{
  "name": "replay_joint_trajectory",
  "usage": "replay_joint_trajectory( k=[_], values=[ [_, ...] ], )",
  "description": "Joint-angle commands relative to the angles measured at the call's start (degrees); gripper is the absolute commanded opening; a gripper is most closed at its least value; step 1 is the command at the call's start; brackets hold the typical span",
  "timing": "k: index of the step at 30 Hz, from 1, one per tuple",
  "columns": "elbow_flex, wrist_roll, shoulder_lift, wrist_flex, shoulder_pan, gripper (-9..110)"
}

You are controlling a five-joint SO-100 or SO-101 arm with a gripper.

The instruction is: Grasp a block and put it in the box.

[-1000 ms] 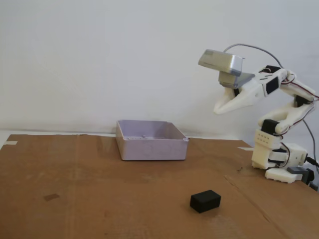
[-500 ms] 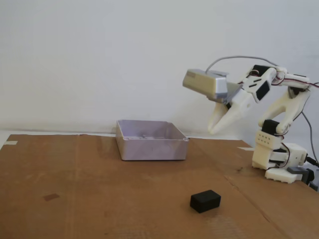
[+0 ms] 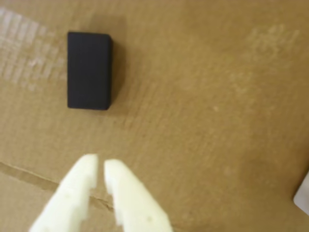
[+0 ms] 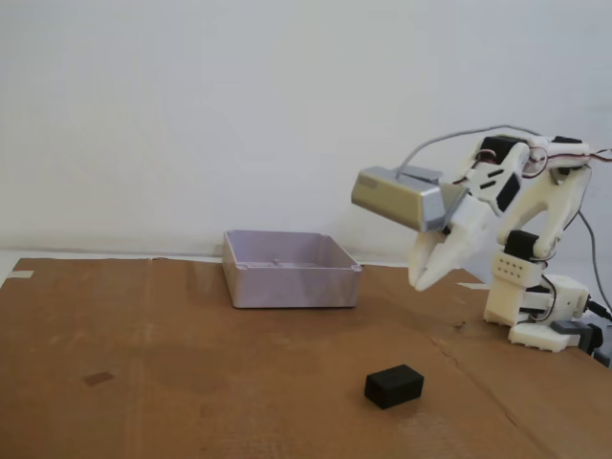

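A small matte black block (image 4: 393, 385) lies flat on the brown cardboard near the front, right of centre in the fixed view. The wrist view shows the block (image 3: 89, 70) at upper left, well ahead of my fingertips. My white gripper (image 4: 421, 280) hangs in the air above and to the right of the block, pointing down and left, with its fingers nearly closed and nothing between them. In the wrist view the gripper (image 3: 99, 165) comes in from the bottom edge, only a thin slit between its tips. The pale lavender box (image 4: 290, 270) stands farther back, left of the gripper.
The arm's white base (image 4: 535, 306) stands at the right edge of the cardboard (image 4: 143, 363). A silver-grey camera module (image 4: 395, 198) rides above the gripper. A seam in the cardboard (image 3: 29, 174) runs under the fingertips. A white wall closes the back.
The arm has swung down and forward. The gripper has dropped from high beside the wall to a spot just above the cardboard, closer to the block. Block and box have not moved.
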Motion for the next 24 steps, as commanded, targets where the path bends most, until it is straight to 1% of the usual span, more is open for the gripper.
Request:
replay_joint_trajectory(
  k=[1, 24],
  values=[
    [-9.1, -0.5, -0.4, -0.6, -1.3, 0],
    [-9.5, 0.0, -2.9, -0.7, -1.4, 0]
  ],
)
